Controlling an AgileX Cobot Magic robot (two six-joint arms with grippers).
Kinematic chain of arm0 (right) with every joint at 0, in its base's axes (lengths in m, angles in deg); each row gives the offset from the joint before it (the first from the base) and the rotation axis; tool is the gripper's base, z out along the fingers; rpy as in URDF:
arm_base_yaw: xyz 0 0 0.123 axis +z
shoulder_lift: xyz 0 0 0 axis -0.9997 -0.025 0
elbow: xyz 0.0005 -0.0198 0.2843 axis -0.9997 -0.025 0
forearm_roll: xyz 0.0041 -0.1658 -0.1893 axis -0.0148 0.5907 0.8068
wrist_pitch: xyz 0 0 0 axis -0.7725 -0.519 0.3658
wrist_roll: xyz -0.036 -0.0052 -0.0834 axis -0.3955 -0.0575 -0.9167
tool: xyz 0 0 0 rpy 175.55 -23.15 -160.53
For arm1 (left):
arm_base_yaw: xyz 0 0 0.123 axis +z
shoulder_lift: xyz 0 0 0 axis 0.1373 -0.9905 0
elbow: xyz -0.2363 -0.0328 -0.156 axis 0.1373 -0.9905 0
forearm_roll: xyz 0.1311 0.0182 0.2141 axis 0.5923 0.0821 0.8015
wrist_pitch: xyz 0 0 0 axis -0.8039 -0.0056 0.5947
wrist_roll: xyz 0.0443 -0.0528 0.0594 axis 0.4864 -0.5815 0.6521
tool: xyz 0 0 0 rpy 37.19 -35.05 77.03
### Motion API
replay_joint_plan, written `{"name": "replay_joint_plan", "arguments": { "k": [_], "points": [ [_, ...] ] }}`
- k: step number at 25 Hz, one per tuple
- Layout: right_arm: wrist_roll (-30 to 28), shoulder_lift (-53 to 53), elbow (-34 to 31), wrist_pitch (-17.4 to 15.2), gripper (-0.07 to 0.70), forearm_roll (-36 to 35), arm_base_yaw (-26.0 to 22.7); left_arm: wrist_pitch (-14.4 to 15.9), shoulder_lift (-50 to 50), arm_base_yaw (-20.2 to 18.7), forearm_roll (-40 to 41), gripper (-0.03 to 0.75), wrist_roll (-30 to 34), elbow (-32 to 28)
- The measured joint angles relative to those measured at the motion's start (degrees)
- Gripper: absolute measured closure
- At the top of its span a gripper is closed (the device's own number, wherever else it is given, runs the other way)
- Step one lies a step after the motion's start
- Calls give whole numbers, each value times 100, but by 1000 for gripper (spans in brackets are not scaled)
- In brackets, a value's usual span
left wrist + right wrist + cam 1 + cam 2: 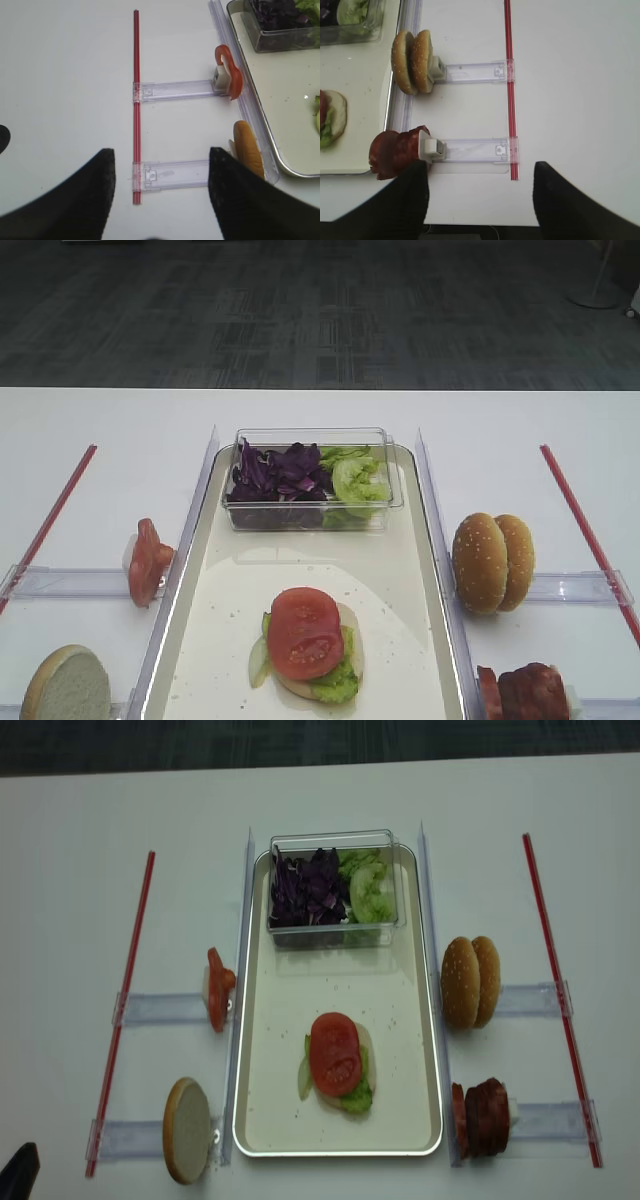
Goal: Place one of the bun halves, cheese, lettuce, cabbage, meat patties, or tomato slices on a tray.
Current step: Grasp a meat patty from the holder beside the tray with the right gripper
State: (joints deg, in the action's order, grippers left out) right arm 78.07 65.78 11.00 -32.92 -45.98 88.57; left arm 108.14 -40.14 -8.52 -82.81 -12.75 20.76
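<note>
The right gripper point(477, 200) hangs over the counter point(570, 90) with jaws apart and empty, as does the left gripper point(160, 192). The meat patties point(395, 152) stand on edge in a rack just outside the tray point(420, 640) — a skewed pinch could topple the stack or drag two. The clear box point(312, 480) on the tray holds cabbage point(280, 472) and lettuce point(355, 478).

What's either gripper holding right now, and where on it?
Nothing. The right gripper is open above bare table away from the meat patties, touching none. The left gripper is open too, with nothing between its fingers.
</note>
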Motion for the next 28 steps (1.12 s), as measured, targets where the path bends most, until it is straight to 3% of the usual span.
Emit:
{"name": "replay_joint_plan", "arguments": {
  "k": [7, 18, 28],
  "points": [
    [13, -650, 0, 0, 153, -262, 40, 0, 0, 0, 0, 335, 0, 0],
    [17, -2035, 0, 81, 153, -502, 561, 0, 0, 0, 0, 335, 0, 0],
    [26, -2482, 0, 132, 176, -752, 836, 0, 0, 0, 0, 335, 0, 0]
  ]
}}
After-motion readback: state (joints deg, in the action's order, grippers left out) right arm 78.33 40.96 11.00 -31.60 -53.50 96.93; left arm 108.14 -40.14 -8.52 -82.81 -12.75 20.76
